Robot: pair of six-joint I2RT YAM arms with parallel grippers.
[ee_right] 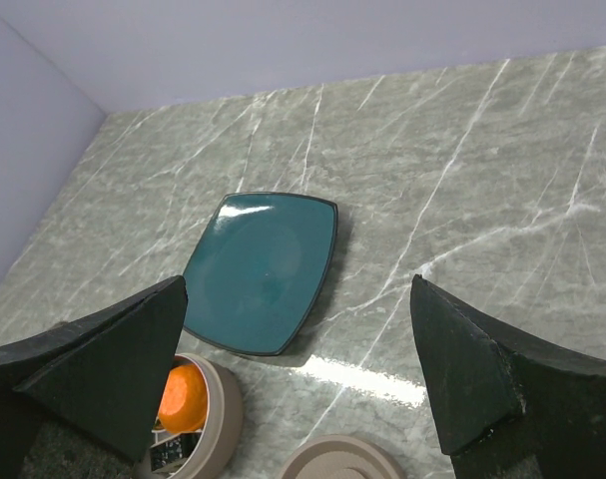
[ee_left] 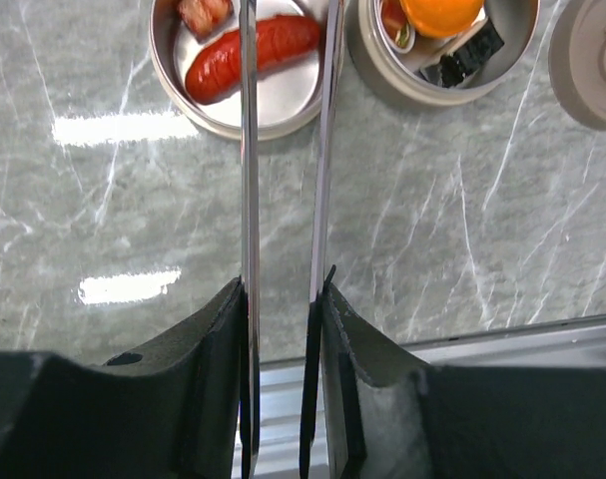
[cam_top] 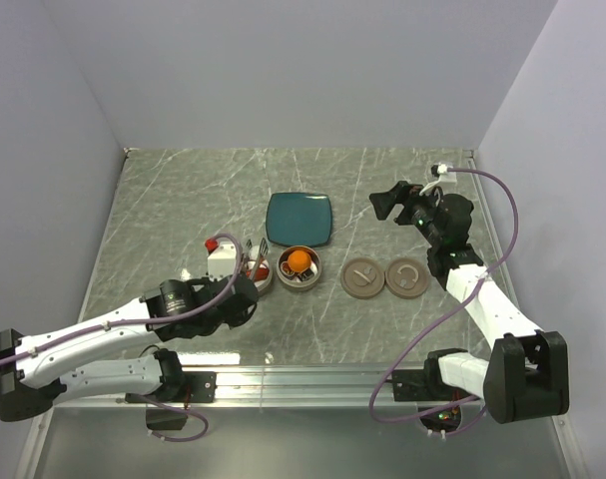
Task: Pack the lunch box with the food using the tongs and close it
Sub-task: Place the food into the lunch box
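Note:
My left gripper is shut on the tongs, whose two slim arms run forward, slightly apart, over the left tin. A red sausage and another reddish piece lie in that tin. The right tin holds an orange ball and black rolls. Two brown lids lie flat to the right of the tins. My right gripper hangs open and holds nothing, above the table beyond the lids.
A teal rounded-square plate lies behind the tins with nothing on it. A small white camera mount sits on my left arm. Grey walls bound the table at the back and on both sides.

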